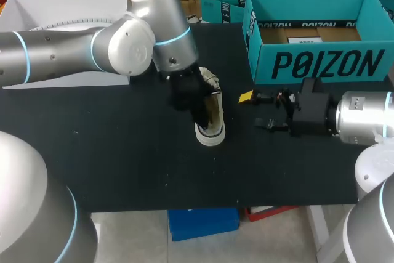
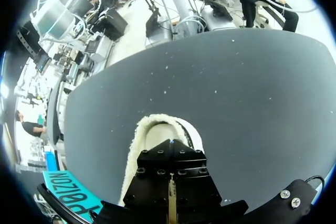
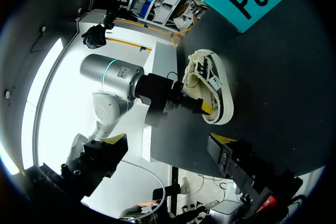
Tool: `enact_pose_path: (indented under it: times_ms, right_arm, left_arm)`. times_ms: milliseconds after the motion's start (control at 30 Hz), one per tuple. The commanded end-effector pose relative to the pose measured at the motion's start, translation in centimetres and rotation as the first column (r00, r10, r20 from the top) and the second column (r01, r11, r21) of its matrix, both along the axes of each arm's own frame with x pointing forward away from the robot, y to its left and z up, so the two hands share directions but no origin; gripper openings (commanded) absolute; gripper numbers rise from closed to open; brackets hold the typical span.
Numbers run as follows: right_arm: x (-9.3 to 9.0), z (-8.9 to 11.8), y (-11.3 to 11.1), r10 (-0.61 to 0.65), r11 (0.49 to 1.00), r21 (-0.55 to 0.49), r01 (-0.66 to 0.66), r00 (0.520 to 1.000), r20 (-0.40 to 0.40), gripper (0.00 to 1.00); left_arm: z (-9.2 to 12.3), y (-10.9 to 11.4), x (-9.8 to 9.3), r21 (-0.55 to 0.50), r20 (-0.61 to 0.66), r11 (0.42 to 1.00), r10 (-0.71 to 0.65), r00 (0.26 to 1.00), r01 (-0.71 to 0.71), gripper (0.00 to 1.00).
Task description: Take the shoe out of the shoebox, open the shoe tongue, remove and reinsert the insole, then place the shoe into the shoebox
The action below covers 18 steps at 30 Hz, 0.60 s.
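Shoe (image 1: 214, 126), cream, fleecy lining, matte black table (image 1: 123, 164), boxy teal cardboard shoebox (image 1: 320, 64)

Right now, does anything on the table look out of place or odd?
Nothing stands out. The shoe is on the table near the open shoebox, with the left gripper in its opening; nothing looks spilled or damaged.

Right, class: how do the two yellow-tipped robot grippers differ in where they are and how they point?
The left gripper reaches down into the opening of the cream fleece-lined shoe; the right gripper lies level, pointing sideways towards that shoe. The left gripper is at the shoe; the right gripper hangs apart, open and empty, above the black table. Both are black, on silver arms.
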State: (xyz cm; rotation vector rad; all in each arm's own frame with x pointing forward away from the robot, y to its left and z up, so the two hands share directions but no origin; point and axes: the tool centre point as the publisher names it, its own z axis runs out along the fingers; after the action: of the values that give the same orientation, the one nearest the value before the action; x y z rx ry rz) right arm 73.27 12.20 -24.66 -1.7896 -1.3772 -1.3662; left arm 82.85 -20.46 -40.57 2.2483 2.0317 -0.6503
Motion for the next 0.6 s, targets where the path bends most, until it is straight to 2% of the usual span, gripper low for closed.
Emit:
enact_pose_path:
  times_ms: [33,400,600]
  right_arm:
    - [0.0,0.0,0.0,-0.001,1.0,-0.002,0.001,1.0,-0.001,1.0]
    - [0.0,0.0,0.0,-0.001,1.0,-0.002,0.001,1.0,-0.001,1.0]
    - [0.0,0.0,0.0,-0.001,1.0,-0.002,0.001,1.0,-0.001,1.0]
  left_arm:
    - [-0.6,-0.8,0.3,0.02,0.004,1.0,-0.01,1.0,0.009,0.0]
    - [-1.4,-1.1,0.1,0.042,0.0,0.999,-0.023,1.0,0.023,0.0]
    - [0.1,-0.6,0.3,0.038,0.025,0.999,-0.027,0.999,0.026,0.0]
